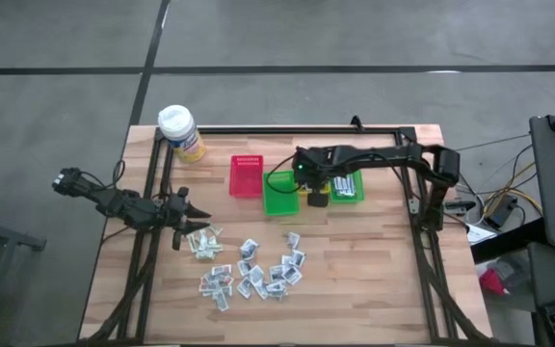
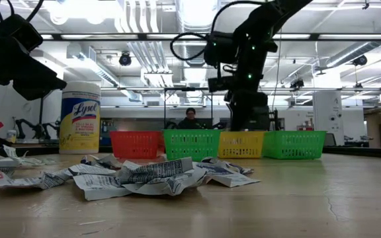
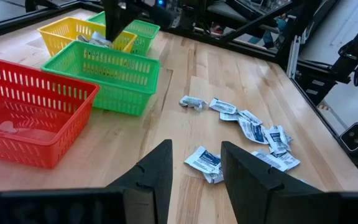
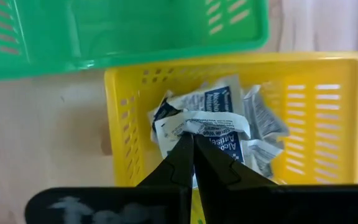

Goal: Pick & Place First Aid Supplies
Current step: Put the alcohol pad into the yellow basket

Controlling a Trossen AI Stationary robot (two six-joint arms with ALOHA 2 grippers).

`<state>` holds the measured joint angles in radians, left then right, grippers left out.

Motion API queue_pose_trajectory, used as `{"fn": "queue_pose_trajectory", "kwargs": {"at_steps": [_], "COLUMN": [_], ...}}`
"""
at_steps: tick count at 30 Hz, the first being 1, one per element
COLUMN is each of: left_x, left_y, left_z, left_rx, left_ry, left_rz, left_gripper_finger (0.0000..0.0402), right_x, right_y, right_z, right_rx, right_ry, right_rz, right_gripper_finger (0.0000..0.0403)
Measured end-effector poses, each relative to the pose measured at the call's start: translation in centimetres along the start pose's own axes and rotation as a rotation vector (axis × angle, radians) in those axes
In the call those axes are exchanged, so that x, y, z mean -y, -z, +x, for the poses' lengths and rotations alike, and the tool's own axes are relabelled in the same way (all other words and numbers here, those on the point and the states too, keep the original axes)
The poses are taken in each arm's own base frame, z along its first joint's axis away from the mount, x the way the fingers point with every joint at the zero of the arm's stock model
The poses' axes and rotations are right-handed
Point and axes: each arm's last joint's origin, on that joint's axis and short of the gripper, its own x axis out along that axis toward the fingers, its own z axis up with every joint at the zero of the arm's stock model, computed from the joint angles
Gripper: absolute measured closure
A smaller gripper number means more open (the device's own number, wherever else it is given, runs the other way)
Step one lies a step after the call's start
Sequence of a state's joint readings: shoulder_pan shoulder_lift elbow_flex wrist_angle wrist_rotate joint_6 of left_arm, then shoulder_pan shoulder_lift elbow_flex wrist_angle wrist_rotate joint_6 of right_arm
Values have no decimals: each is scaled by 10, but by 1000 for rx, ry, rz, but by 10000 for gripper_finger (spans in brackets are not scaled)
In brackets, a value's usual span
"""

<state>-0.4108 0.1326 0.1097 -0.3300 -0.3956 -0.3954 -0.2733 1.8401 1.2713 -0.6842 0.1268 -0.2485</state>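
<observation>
Packets [image 1: 249,271] of first aid supplies lie scattered across the front half of the wooden table [image 1: 374,280], crumpled white wrappers with blue print, in a loose heap that the low view shows closest to the camera. Just beside the heap's left end hangs the left gripper [image 1: 198,216], its fingers [image 3: 148,177] parted and empty above the boards, a few packets lying just beyond the tips. Farther back stands a row of small baskets: a red basket [image 1: 247,175], a green basket [image 1: 281,191], a yellow basket [image 4: 328,106] and a second green basket [image 1: 347,188]. The right gripper [image 4: 191,146] hangs over the yellow basket, its fingers pressed together with their tips at the top of a pile of alcohol-wipe sachets [image 4: 219,127] lying inside; whether a sachet is pinched between them cannot be told. At the back left corner stands a yellow Lysol wipes canister [image 1: 180,132] with a white cap. Beyond the table, in the low view, a person [image 2: 190,119] sits in the room behind
</observation>
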Motion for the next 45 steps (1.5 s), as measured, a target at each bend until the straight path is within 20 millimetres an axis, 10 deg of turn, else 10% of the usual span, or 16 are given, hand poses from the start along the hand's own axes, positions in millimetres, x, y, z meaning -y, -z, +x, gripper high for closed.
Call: {"fn": "queue_pose_trajectory", "kwargs": {"at_steps": [22,45], "left_x": [0,0], "left_y": [0,0], "left_z": [0,0], "left_rx": [1,2], "left_ry": [-4,-6], "left_rz": [-1,0], "left_gripper_finger": [271,271], "right_x": [5,14], "right_y": [1,0], "right_z": [8,4], "right_rx": [-15,-31], "right_ry": [2,34], "right_rz": [-7,16], "right_gripper_finger": [393,297]}}
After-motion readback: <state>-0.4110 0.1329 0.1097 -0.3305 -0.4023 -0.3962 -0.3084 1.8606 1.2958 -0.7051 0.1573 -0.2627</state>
